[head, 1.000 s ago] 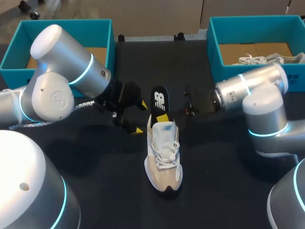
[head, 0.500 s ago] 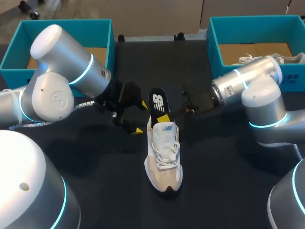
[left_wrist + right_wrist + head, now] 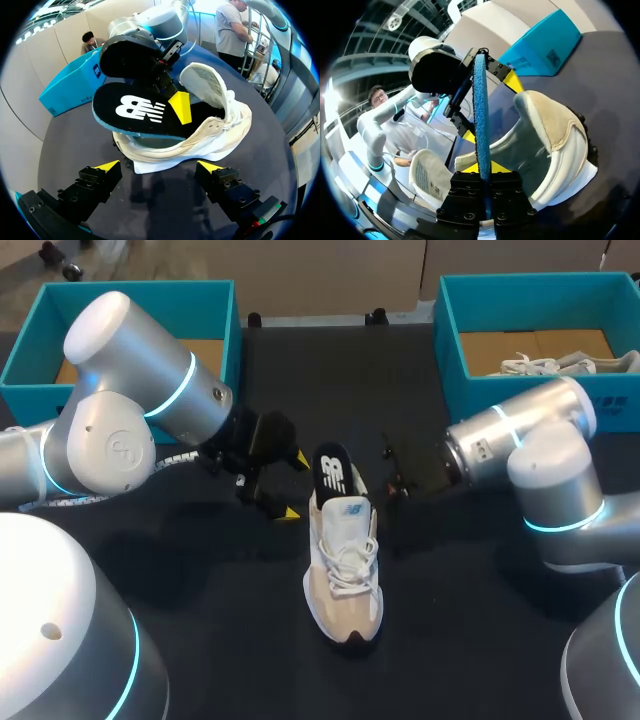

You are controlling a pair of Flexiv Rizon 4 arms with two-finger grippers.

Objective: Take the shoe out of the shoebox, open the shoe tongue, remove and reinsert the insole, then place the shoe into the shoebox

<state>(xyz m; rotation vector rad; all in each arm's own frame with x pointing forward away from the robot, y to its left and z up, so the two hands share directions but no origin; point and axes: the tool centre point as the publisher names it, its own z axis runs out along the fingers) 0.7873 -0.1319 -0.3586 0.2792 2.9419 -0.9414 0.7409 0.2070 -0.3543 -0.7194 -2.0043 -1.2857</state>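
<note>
right end effector [image 3: 484,172] grips insole [image 3: 480,110], apparently partly inside shoe [image 3: 555,130].

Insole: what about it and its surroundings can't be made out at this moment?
Right wrist view: the insole shows only edge-on in the right gripper; its faces are hidden.
Left wrist view: the insole's front end is hidden inside the shoe, so how deep it sits is unclear.
Head view: the left arm covers much of the inside of the left shoebox.
</note>
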